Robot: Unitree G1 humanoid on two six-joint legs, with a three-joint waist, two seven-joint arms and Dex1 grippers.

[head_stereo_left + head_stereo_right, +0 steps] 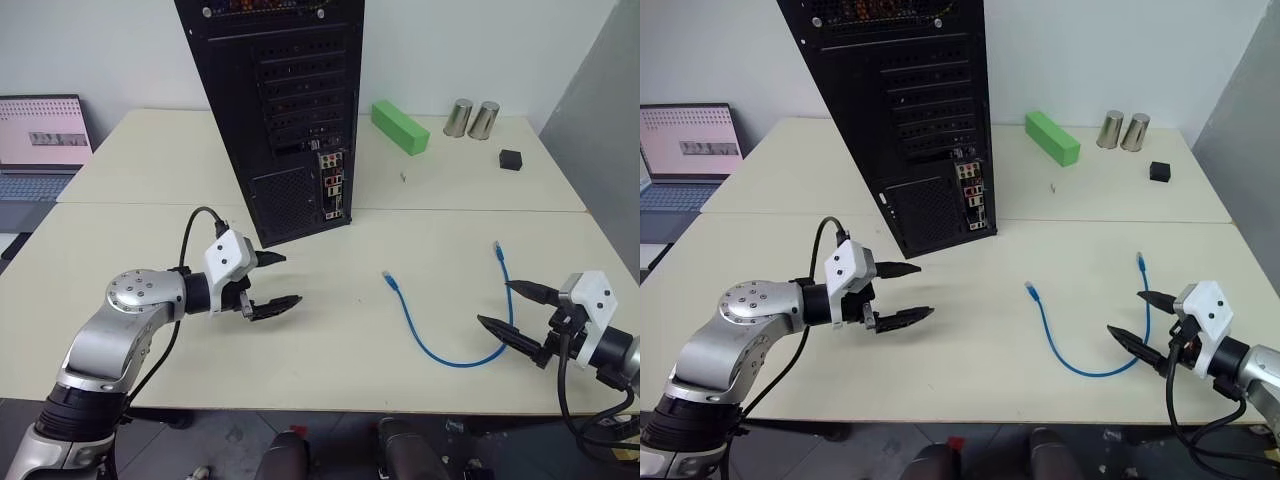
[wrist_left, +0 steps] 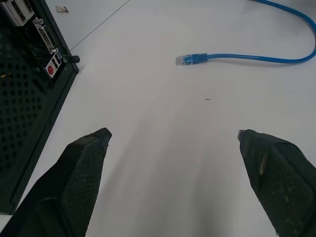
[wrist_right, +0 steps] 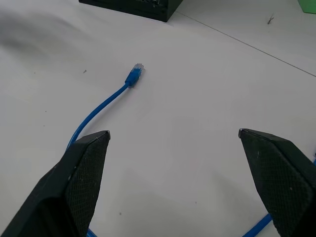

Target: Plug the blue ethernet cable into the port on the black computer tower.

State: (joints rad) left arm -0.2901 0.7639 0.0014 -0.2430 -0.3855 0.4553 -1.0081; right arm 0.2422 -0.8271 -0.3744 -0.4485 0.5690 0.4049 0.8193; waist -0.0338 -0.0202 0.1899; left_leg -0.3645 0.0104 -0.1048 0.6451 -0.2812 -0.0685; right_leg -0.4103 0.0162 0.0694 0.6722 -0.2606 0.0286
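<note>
You have the thin bright blue ethernet cable (image 1: 430, 335) lying loose on the pale cream bench (image 1: 330, 330), in front of and to the right of the tall black metal computer tower (image 1: 285, 110). It lies in a U-shaped loop: both plug ends point away from you toward the far side of the bench, and the curved bottom of the loop faces your near edge. The left plug (image 1: 389, 278) sits nearer the tower; the right plug (image 1: 497, 250) sits farther right and a little farther back. Nothing holds either end.

The tower stands upright with its rear face turned toward you. Its narrow silver connector strip (image 1: 332, 185) runs vertically near the lower right of that face, beside the mesh vent grille (image 1: 283, 200). You cannot pick out the single port within the strip.

Your left gripper (image 1: 275, 282) hovers above the bench just in front of the tower's base, its two black fingers spread wide and empty. Your right gripper (image 1: 510, 305) hangs at the right side of the loop, fingers also spread wide and empty, with the cable's right leg running between them.
</note>
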